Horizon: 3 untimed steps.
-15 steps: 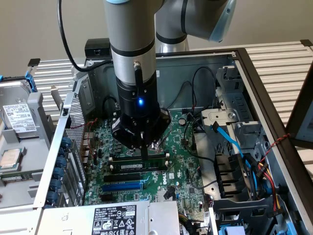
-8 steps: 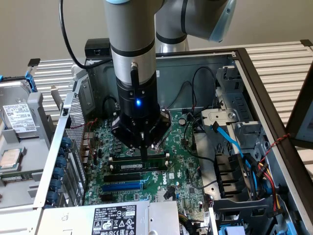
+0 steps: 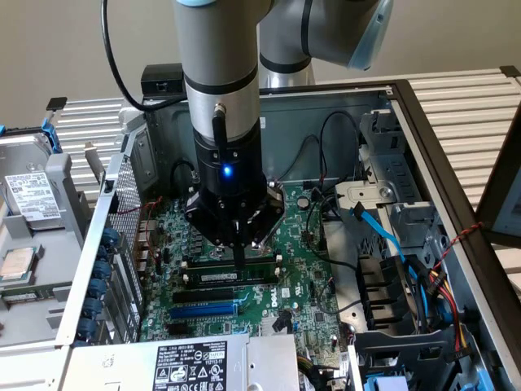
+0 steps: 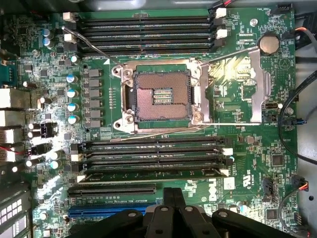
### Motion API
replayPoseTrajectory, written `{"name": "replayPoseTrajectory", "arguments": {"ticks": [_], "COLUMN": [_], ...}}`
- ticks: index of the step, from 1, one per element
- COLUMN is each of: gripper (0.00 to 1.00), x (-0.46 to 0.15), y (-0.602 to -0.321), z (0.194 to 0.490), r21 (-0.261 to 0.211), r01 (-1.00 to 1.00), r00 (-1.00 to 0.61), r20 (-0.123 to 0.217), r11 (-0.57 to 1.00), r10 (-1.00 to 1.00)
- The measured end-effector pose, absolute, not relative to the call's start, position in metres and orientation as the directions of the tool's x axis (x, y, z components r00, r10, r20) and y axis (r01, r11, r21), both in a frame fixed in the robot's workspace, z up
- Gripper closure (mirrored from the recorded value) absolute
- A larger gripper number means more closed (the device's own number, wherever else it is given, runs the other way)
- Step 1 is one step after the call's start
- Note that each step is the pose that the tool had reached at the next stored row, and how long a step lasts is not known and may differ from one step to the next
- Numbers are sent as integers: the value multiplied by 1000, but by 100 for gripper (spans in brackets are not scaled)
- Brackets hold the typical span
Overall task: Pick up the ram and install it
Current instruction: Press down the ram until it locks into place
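Note:
The ram [image 3: 213, 278] stands on edge in a black memory slot on the green motherboard [image 3: 305, 285], its white label facing the exterior camera. In the wrist view the ram [image 4: 148, 174] fills the slot row nearest the fingers, beside the empty CPU socket [image 4: 161, 94]. My gripper [image 3: 238, 259] hangs straight down over the ram's middle, fingers pressed together with nothing between them. The tips sit at or just above the ram's top edge; I cannot tell whether they touch. The shut gripper [image 4: 171, 194] reaches toward that slot row.
The open computer case [image 3: 423, 155] walls in the board. A blue expansion slot [image 3: 203, 310] and a black one [image 3: 207, 295] lie just in front of the ram. Blue and black cables [image 3: 383, 236] and drive bays crowd the exterior view's right. A hard drive [image 3: 28, 195] lies outside at the left.

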State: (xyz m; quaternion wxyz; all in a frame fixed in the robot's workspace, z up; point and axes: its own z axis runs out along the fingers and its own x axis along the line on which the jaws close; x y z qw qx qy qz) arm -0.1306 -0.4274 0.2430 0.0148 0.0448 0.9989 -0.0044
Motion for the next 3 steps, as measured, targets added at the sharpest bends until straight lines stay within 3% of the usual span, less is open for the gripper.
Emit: {"name": "replayPoseTrajectory", "arguments": {"ticks": [3], "gripper": [90], "x": [-131], "y": [-427], "z": [243], "r21": [-7], "r01": [90], "r00": [-996], "r20": [-30], "r11": [996], "r10": [89]}}
